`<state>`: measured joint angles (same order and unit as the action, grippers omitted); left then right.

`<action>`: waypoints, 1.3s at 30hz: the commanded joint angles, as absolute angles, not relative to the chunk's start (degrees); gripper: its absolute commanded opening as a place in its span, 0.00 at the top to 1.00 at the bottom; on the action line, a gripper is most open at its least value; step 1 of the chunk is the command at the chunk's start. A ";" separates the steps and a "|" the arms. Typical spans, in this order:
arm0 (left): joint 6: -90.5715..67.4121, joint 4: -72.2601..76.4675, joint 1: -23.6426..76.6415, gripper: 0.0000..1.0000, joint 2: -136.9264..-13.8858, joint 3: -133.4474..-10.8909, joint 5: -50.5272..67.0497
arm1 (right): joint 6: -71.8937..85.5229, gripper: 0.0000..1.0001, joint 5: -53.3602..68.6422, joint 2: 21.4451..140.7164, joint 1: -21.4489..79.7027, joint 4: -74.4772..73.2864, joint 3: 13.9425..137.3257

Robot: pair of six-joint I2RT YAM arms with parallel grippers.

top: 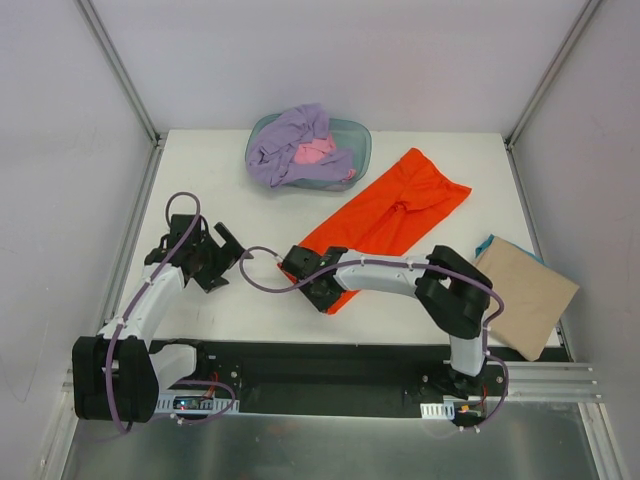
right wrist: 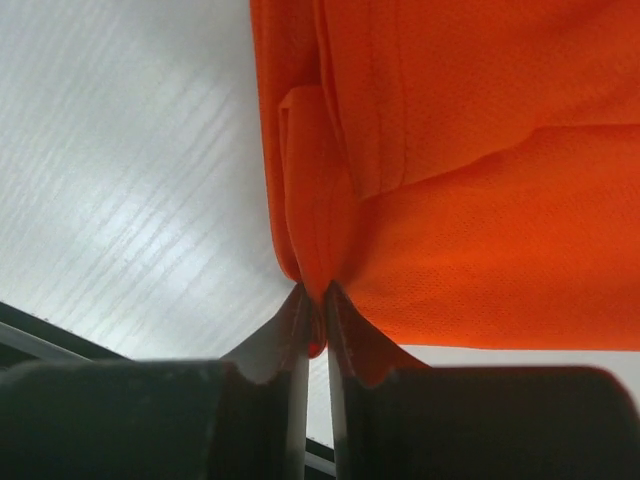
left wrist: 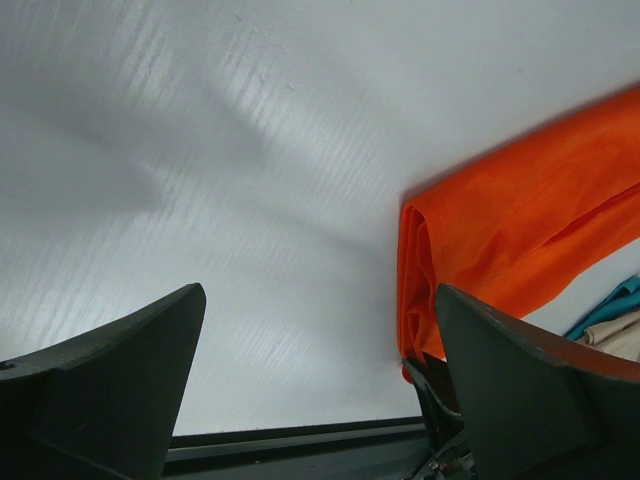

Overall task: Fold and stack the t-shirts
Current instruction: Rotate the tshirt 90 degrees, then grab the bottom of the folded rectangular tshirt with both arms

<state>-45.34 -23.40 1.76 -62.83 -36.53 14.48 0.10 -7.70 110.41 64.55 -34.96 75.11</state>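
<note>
The orange-red t-shirt [top: 390, 215] lies folded lengthwise in a long diagonal strip on the white table, from the near middle to the far right. My right gripper [top: 318, 283] is shut on its near corner; the wrist view shows the cloth [right wrist: 450, 150] pinched between the closed fingers [right wrist: 300, 330]. My left gripper [top: 222, 255] is open and empty over bare table, left of the shirt, whose end shows in its view [left wrist: 500, 230]. The lavender-purple t-shirt [top: 285, 140] and pink t-shirt [top: 318, 152] lie bunched in the tub.
The translucent teal tub [top: 355, 140] stands at the table's back middle. A tan folded cloth [top: 525, 295] lies at the right edge with a bit of teal under its far corner. Metal frame posts rise at the back corners.
</note>
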 commanded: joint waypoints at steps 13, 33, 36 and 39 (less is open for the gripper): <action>-48.16 -20.74 16.58 0.01 -61.16 -31.99 20.65 | 13.52 0.99 -1.85 89.58 66.70 -38.94 50.81; -58.71 -0.18 37.17 0.43 -81.64 -30.06 34.09 | 13.89 0.99 -3.69 80.16 67.68 -34.54 41.75; -59.15 2.11 38.23 0.50 -83.93 -30.06 35.24 | 14.24 0.99 -3.78 79.63 67.76 -34.45 41.31; -59.41 2.63 39.11 0.64 -86.39 -30.41 34.98 | 14.50 0.99 -3.25 78.93 68.11 -33.66 40.78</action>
